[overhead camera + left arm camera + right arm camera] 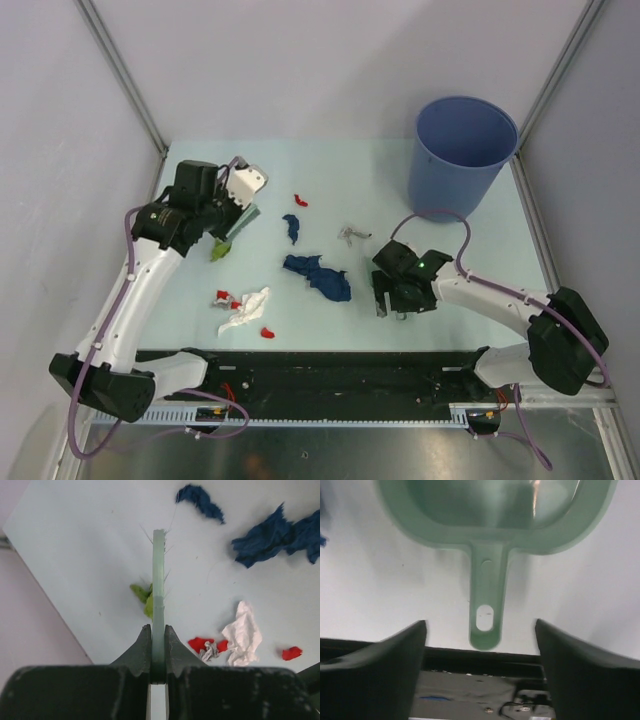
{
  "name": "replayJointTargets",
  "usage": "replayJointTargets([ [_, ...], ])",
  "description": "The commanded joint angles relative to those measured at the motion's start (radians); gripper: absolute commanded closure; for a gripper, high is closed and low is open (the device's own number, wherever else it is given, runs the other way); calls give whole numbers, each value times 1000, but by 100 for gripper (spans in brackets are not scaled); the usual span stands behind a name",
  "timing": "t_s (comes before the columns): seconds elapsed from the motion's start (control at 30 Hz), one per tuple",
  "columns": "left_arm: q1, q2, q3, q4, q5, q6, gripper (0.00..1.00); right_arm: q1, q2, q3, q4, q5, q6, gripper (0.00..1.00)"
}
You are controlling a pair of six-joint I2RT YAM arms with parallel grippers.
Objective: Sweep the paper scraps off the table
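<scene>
Now, left gripper [158, 645] clamping probable brush [158, 575], right gripper [480, 625] gaping, empty, astride dustpan handle [488, 577].

table [330, 165]: smooth, matt surface. scraps [318, 275]: crumpled paper, rough and matt. dustpan [492, 510]: smooth plastic with a soft sheen. brush [158, 595]: translucent plastic, fine bristles. bin [462, 150], at 1 o'clock: smooth blue plastic. rail [350, 370], at 6 o'clock: matt black.

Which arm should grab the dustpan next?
Right. The right hand is open, right over the dustpan handle. The left hand is busy, shut on the brush.
</scene>
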Motion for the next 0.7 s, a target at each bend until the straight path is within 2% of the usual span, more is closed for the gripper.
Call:
replayJointTargets([
  [0.0,40,-15,-24,16,-95,13,100,37,-33,82,-114,116,27,0],
  [0.17,82,-72,-79,-27,-215,13,100,37,-31,73,-84,203,101,0],
  [0.33,207,-118,-164,-33,-213,27,100,45,94,59,29,165,86,5],
  [0.37,249,-115,-170,-30,-210,30,100,45,141,58,26,175,89,6],
  [0.5,293,-98,-164,-26,-172,27,100,50,212,47,4,199,103,11],
  [0.6,292,-86,-144,-32,-115,19,100,69,229,44,24,185,97,29],
  [0.63,290,-87,-136,-35,-57,11,100,71,226,44,15,195,98,44],
  [0.67,284,-93,-127,-38,-8,8,100,74,222,44,4,203,101,52],
])
